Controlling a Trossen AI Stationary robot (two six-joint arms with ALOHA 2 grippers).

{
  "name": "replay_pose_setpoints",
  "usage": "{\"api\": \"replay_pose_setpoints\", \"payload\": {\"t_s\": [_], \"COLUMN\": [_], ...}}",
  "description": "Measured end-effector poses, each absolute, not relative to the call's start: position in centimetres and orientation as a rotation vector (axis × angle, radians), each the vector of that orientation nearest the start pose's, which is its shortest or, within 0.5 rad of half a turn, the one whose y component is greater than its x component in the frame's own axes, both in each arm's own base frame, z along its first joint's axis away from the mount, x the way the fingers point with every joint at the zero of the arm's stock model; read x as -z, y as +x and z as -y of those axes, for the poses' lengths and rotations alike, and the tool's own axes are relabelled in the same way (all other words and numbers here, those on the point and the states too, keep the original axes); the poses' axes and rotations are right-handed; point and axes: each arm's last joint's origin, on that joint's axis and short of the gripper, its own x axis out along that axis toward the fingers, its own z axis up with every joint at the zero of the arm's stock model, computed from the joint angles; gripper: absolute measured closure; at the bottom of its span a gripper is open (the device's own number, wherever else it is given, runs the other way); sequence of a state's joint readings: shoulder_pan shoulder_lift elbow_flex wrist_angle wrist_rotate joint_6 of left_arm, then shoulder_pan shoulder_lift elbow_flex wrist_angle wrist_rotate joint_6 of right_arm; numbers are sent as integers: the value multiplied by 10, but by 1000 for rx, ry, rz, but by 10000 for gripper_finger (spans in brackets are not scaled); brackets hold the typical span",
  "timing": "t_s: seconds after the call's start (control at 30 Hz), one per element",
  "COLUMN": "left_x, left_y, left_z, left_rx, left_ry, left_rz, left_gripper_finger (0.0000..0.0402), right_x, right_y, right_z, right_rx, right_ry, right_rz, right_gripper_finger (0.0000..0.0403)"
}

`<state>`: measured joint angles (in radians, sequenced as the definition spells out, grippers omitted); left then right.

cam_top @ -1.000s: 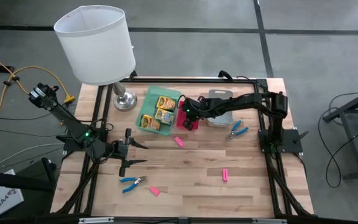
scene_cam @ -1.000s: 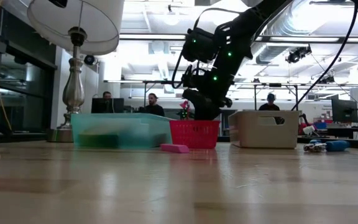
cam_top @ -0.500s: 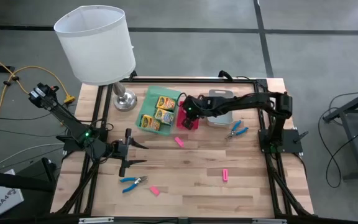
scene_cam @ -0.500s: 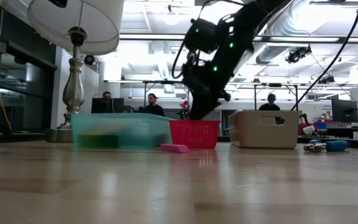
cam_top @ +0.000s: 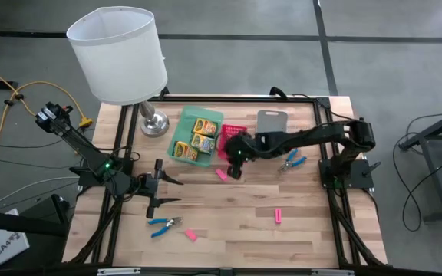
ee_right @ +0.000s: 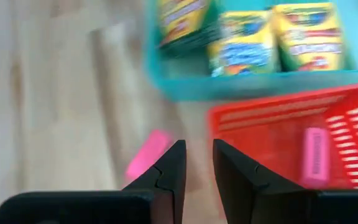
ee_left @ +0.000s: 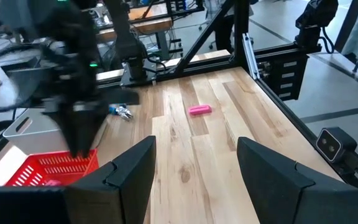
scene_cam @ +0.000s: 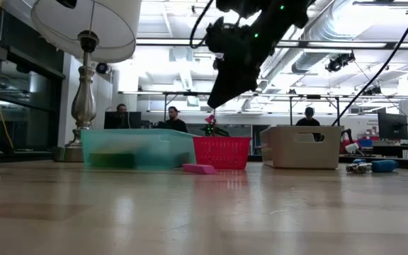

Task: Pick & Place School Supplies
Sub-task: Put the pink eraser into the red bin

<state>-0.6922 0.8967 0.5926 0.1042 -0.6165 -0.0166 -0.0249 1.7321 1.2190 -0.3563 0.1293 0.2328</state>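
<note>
Three yellow-and-green crayon boxes (cam_top: 196, 138) (ee_right: 247, 43) lie in the green tray (cam_top: 206, 115). One pink eraser (ee_right: 314, 158) lies in the pink tray (cam_top: 236, 129) (ee_right: 272, 118). Another eraser (cam_top: 222, 175) (ee_right: 148, 160) lies on the table beside that tray, and two more (cam_top: 278, 215) (cam_top: 191, 235) lie nearer the front. Blue-handled pliers lie at the right (cam_top: 291, 160) and near the front left (cam_top: 163, 225). My right gripper (cam_top: 234, 165) (ee_right: 197, 152) hangs above the pink tray's near edge, narrowly open and empty. My left gripper (cam_top: 159, 188) (ee_left: 194, 155) waits at the table's left, partly open.
A white-shaded lamp (cam_top: 121, 54) stands at the far left corner. The grey tray (cam_top: 272, 119) (scene_cam: 305, 146) sits right of the pink one. Bare wood lies across the table's middle and near right. People sit in the room beyond the table (scene_cam: 172, 117).
My right gripper has risen out of the pink tray and moved toward the table's near edge; it now hangs above the tray's near rim, close over the loose eraser. The left arm has kept still.
</note>
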Motion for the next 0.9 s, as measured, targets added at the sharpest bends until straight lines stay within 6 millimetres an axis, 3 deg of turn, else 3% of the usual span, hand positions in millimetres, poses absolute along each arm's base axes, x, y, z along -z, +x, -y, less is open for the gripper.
{"api": "replay_pose_setpoints", "payload": {"t_s": [0.17, 0.4, 0.9], "left_x": [-276, -276, -275], "left_y": [162, 162, 162], "left_z": [113, 113, 113], "left_rx": [75, 74, 74], "left_ry": [103, 102, 102], "left_rz": [-159, -159, -159], "left_gripper_finger": [183, 183, 183], "right_x": [-219, -214, -203], "right_y": [363, 348, 303], "right_z": [-21, -66, -132], "right_rx": [168, 243, 552], "right_ry": [131, 226, 849], "right_rz": [-907, -989, -1256], "right_gripper_finger": [332, 332, 332]}}
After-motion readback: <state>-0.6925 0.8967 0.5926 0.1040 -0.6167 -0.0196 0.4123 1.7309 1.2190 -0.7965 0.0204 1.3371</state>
